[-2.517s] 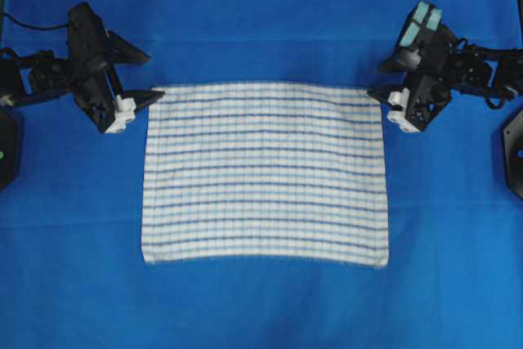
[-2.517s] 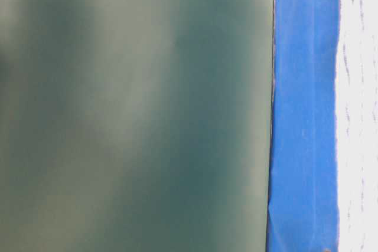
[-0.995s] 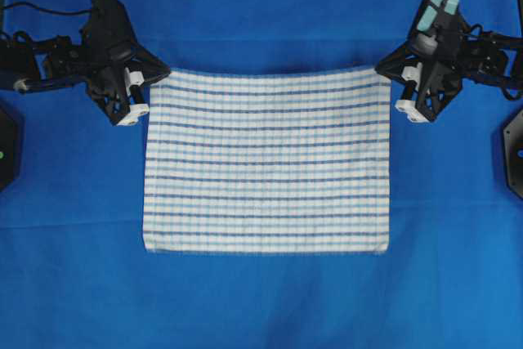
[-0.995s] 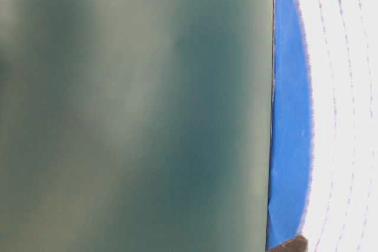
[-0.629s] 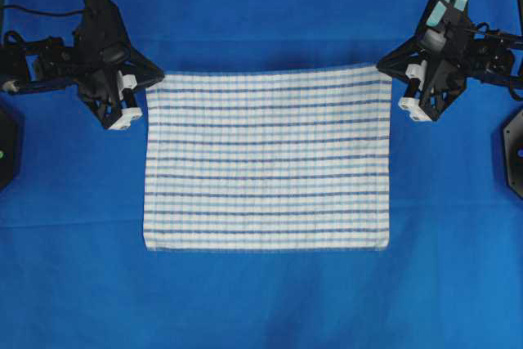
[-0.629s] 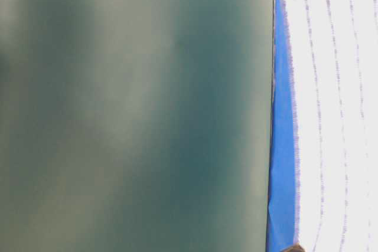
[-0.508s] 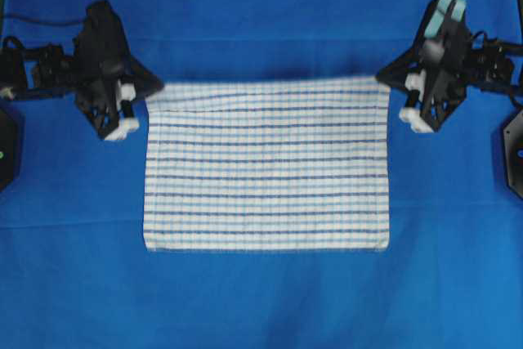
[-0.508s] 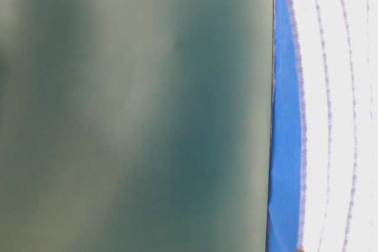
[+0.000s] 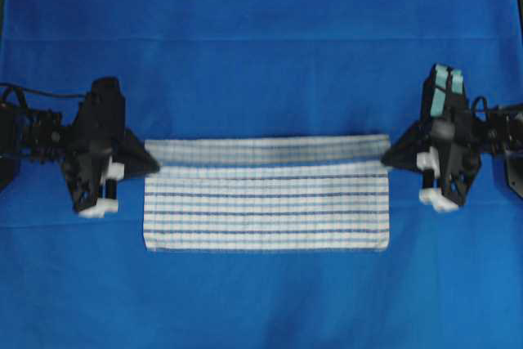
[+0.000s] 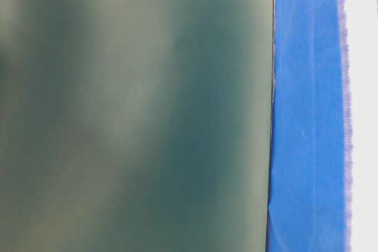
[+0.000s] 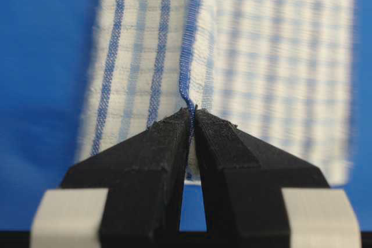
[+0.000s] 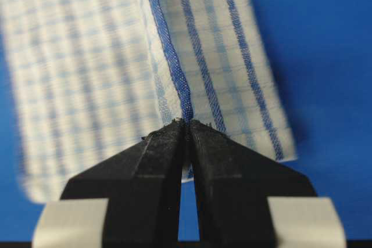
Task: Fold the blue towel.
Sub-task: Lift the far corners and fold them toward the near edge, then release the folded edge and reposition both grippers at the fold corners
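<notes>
Jaws of the left gripper (image 11: 190,121) are pressed together on the hemmed edge of the blue towel (image 9: 265,206), and the right gripper (image 12: 186,127) pinches the opposite end of that same edge just as tightly. From the overhead view each gripper (image 9: 140,161) (image 9: 391,158) points inward at one end of the raised edge, the two arms reaching in level from either side, with a pale teal patch on top of the right one. Between them the towel lies doubled partway over itself on the blue table cloth (image 9: 261,38), its upper layer carried toward the near edge, which lies flat.
</notes>
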{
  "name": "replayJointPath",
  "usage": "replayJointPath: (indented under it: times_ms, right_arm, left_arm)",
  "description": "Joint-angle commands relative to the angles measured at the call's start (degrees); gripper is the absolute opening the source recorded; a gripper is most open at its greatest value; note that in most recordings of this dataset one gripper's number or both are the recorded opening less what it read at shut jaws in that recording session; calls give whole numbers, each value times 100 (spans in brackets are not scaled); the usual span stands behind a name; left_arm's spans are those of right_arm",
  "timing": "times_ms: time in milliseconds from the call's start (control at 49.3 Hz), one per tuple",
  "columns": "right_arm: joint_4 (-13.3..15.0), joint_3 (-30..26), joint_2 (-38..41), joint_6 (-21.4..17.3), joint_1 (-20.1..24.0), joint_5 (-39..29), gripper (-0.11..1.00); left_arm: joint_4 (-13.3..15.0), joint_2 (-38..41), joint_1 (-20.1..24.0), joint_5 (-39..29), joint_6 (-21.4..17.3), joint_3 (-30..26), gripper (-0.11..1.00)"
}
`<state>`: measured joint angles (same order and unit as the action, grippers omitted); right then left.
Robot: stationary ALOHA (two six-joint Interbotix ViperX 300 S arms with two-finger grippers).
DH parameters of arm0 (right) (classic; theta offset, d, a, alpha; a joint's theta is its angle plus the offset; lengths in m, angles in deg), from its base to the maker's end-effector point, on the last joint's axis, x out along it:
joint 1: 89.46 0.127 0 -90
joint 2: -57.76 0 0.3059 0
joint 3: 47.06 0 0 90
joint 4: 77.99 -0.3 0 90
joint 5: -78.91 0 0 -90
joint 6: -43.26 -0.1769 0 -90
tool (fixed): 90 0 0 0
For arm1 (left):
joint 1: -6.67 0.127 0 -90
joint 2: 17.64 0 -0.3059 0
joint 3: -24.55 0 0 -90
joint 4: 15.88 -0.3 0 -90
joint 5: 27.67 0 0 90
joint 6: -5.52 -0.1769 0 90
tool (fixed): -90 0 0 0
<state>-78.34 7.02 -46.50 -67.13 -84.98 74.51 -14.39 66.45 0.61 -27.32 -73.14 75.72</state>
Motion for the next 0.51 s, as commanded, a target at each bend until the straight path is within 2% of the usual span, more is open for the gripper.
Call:
replayJointPath:
  times_ms: [0,102,244,487]
  right_arm:
    - [-18,-53,-26,-141,334,35,5]
    - [-18,-79,44,-413,729,97,5]
    - [-18,-176,237,-712,1011,158,5]
    - [-18,-475,729,-905,1371,141,5]
  left_arm:
    - [0,18,-316,26,149,-105,3]
    - [0,62,-615,35,334,-132,3]
    - [0,149,-932,35,510,-211,3]
    - [9,352,-1213,18,580,-378,3]
